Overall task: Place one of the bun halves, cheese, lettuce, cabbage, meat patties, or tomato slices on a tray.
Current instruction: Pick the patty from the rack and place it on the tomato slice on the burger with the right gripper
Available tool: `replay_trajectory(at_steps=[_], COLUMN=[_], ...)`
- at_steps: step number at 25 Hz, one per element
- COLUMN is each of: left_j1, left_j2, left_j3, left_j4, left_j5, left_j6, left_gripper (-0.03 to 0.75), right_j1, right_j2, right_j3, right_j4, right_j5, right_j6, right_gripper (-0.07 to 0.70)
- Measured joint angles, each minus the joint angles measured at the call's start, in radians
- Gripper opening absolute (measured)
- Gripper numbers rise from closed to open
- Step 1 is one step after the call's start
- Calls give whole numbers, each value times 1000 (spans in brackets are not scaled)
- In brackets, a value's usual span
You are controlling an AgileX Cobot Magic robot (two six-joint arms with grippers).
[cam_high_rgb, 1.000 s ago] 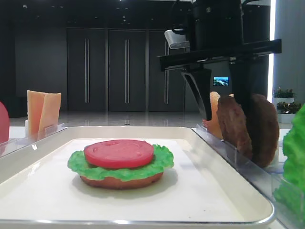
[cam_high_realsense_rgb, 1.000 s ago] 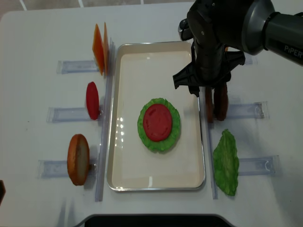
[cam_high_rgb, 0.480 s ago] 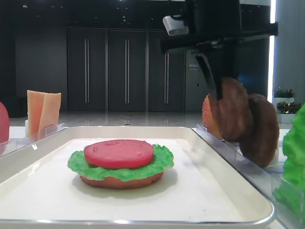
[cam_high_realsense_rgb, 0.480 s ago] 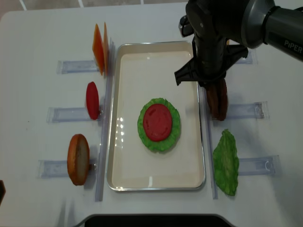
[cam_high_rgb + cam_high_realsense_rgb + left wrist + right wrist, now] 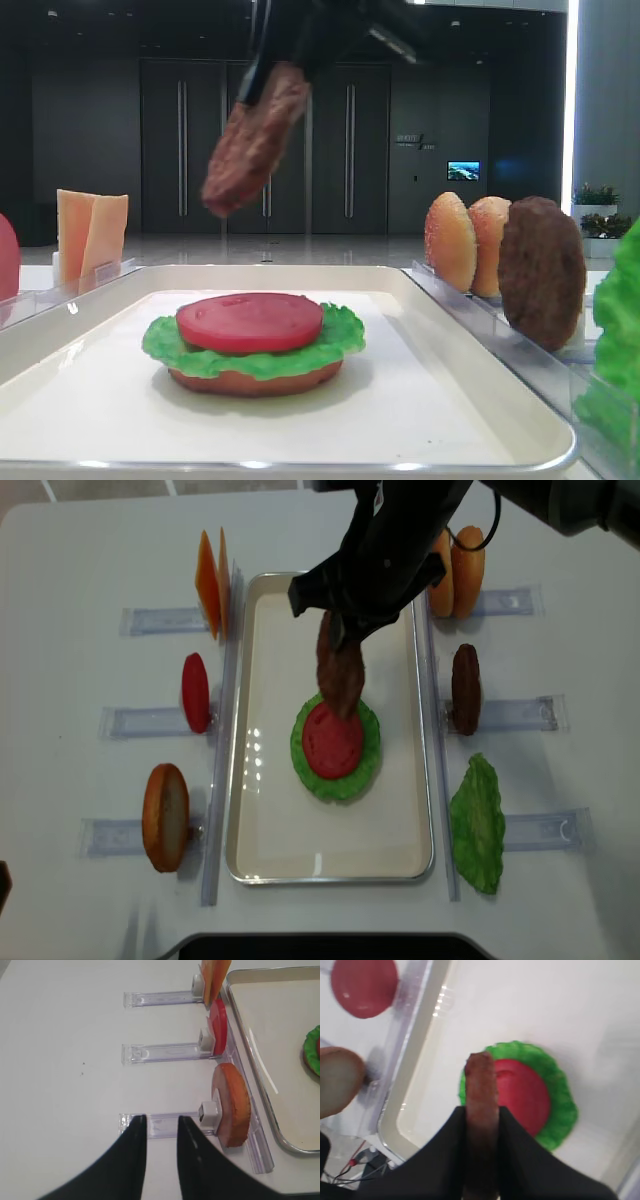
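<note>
My right gripper (image 5: 481,1110) is shut on a dark brown meat patty (image 5: 340,675), held edge-on and tilted in the air above the cream tray (image 5: 270,840). Below the patty, a stack lies on the tray: a red tomato slice (image 5: 333,742) on green lettuce (image 5: 368,770) on a flat bun base (image 5: 255,383). In the low side view the patty (image 5: 255,140) hangs well above that stack, apart from it. My left gripper (image 5: 161,1119) is open and holds nothing, off to the left of the tray and the clear holders.
A second patty (image 5: 465,688) stands in a holder right of the tray, with two seeded bun tops (image 5: 455,570) behind it and a lettuce leaf (image 5: 477,823) in front. Left of the tray stand cheese slices (image 5: 210,583), a tomato slice (image 5: 195,692) and a bun half (image 5: 165,817).
My right gripper shut on one patty at the right holder, lifted it out and carried it left, over the stack on the tray. The other patty stayed in the holder.
</note>
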Motion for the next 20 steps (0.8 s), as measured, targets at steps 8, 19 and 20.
replay_trajectory(at_steps=[8, 19, 20], left_j1=[0, 0, 0], left_j2=[0, 0, 0], left_j3=[0, 0, 0], left_j4=[0, 0, 0], left_j5=[0, 0, 0], left_j6=[0, 0, 0], left_gripper=[159, 159, 159], right_j1=[-29, -66, -69], right_j2=[0, 0, 0], right_j3=[244, 359, 359], right_j4=[452, 619, 619], right_j5=[-192, -272, -278], right_j6=[-429, -688, -699], right_gripper=[112, 112, 112])
